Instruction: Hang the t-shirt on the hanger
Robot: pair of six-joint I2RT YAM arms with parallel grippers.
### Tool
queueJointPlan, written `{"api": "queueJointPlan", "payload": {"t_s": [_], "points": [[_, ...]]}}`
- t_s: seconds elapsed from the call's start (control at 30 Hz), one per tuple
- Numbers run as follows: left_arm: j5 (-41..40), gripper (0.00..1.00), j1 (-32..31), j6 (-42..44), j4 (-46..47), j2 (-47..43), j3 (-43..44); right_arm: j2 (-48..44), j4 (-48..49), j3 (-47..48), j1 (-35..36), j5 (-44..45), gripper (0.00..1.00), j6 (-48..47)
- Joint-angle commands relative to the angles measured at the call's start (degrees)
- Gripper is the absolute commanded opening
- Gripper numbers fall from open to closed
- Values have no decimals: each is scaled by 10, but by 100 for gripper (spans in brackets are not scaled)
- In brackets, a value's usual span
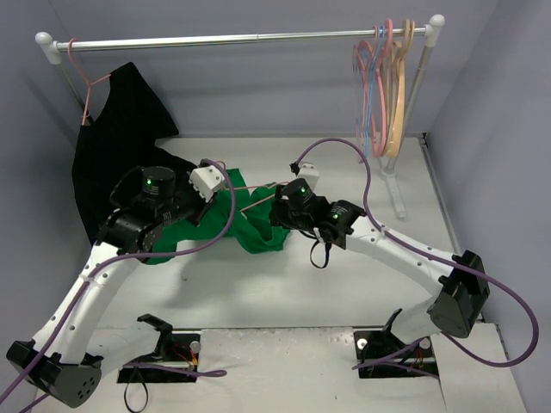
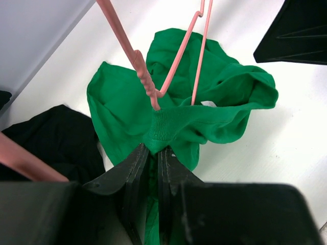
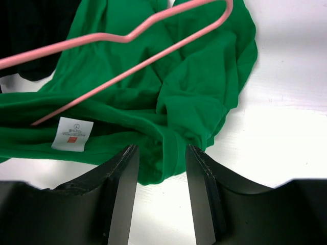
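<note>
1. The t-shirt [image 1: 254, 228] is bright green and plain. It lies crumpled on the white table [image 1: 284, 292] between the two grippers, and its left side is just beside the black garment [image 1: 120, 146].
2. The thin pink hanger [image 2: 179, 53] lies tilted over the shirt. Its twisted neck meets the ribbed collar.
3. A small white label [image 3: 72, 133] is sewn inside the collar. It has red and dark print, too small to read.
4. The left gripper [image 2: 157, 150] has its jaws almost pressed together, pinching the ribbed collar.
5. The right gripper [image 3: 161, 153] has its jaws spread part way. A fold of green cloth lies between them, and I cannot tell if they touch it.
</note>
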Motion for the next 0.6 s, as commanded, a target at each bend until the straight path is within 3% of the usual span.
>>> {"api": "queueJointPlan", "payload": {"t_s": [0.0,0.57], "points": [[-2,0,-7,-4,51,-1,21,-2,15,28,-2,21,42,7],[-10,0,-9,-1,52,2,25,58,47,-17,-14,-51,33,27]]}}
